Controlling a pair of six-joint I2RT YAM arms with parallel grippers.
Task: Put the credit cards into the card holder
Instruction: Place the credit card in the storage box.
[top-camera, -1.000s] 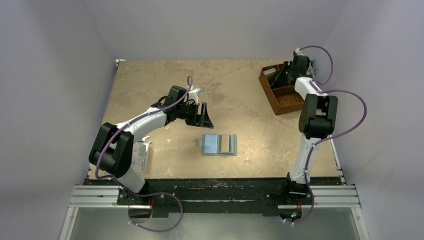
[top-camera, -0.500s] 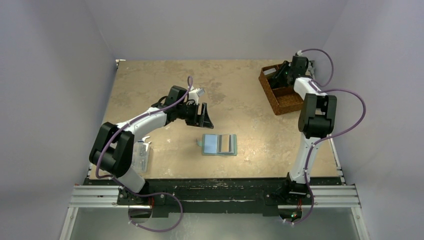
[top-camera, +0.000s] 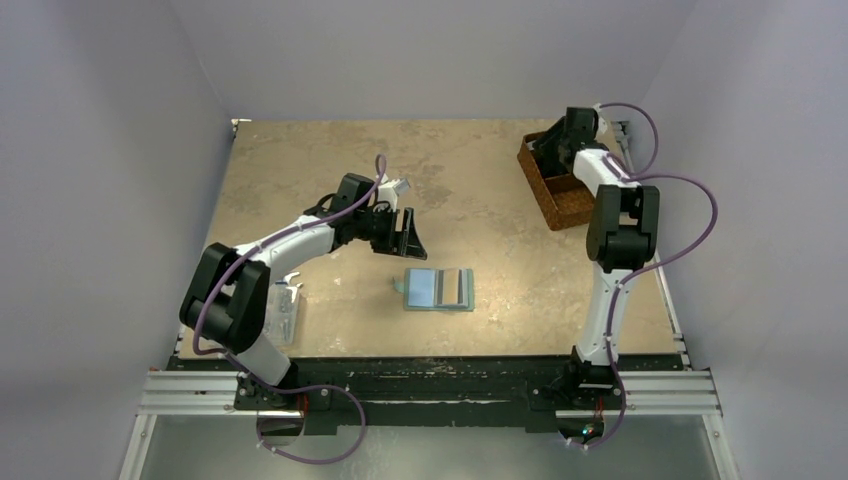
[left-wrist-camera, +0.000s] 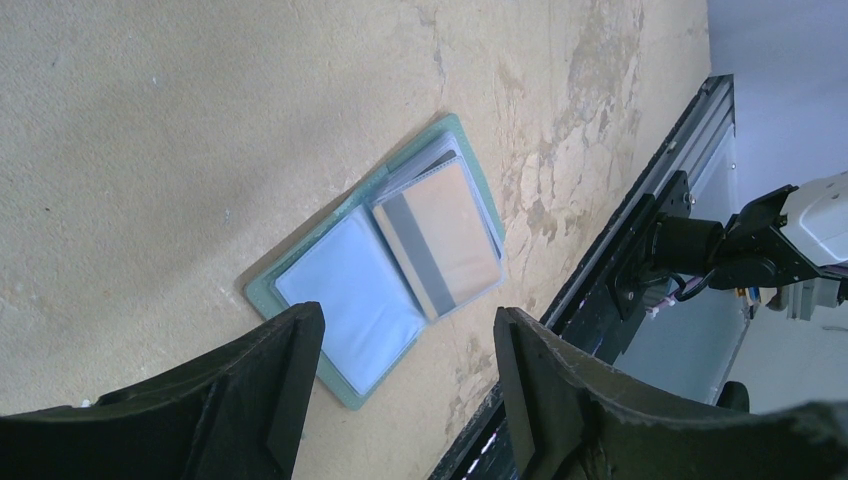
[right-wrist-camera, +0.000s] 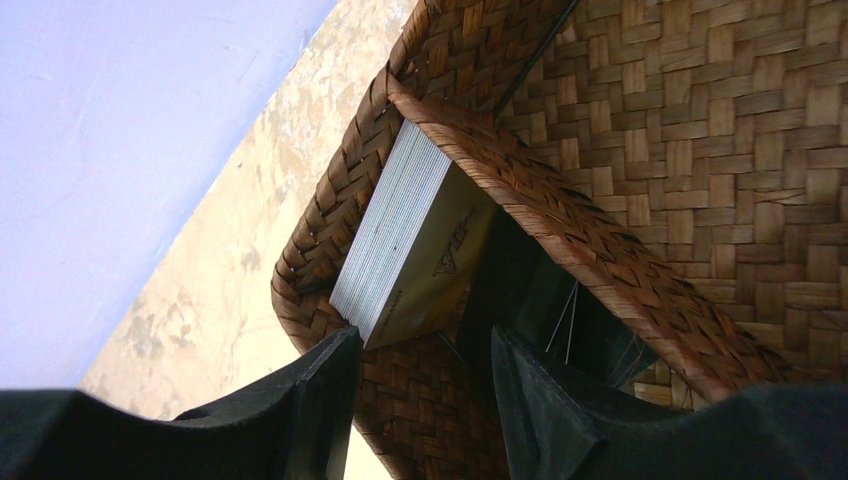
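Directions are clock-face in the named view; in the top view, 12 o'clock is the far edge of the table (top-camera: 330, 160).

1. Card holder (top-camera: 438, 288): lies open and flat near the middle of the table, its long axis running 9 to 3 o'clock. In the left wrist view, one tan card (left-wrist-camera: 440, 235) with a grey stripe sits in one of the two halves. The other half shows only a pale blue pocket.

2. Remaining cards: a stack of cards (right-wrist-camera: 400, 245) stands on edge in a corner compartment of the basket (top-camera: 570, 205), at about 2 o'clock on the table. The stack leans against the woven divider. In the right wrist view its long axis runs from 1 to 7 o'clock.

3. Right gripper (right-wrist-camera: 422, 345): jaws parted to a moderate gap, nothing between them. It hangs over the far end of the basket. The lower end of the stack shows just past the fingertips, at about 9 o'clock from their midpoint.

4. Left gripper (left-wrist-camera: 405, 330): jaws wide apart, holding nothing. It hovers above the table, with the card holder at about 5 o'clock from it in the top view and close by.

5. Governing relation: the right arm is by far the nearer to the stack, and the left arm is the nearer to the card holder. The stack's long axis lies skewed to the jaw gap. A pick would probably need the wrist aligned so that the fingers close across a card's thin faces, clear of the divider.
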